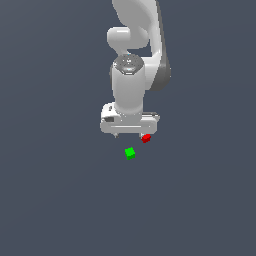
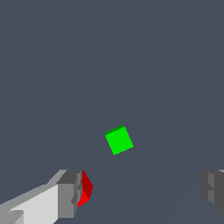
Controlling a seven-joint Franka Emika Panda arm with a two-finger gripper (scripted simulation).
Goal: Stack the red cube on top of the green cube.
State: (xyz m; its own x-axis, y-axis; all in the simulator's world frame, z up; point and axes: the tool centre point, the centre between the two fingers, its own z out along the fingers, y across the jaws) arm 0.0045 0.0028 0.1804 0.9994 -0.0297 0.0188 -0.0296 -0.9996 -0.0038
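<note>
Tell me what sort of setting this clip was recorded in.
Most likely a bare simulated workspace, not a real room: a flat, featureless grey-blue floor, a smooth white robot arm, and only two props, a tiny solid-red cube and a tiny bright-green cube.

Nothing readable anywhere in either view, honestly. No text, labels, brand marks, numbers or signs show up on the white arm, the red cube [image 1: 145, 138], the green cube [image 1: 130, 153] or the plain grey floor [image 1: 50, 200].
</note>
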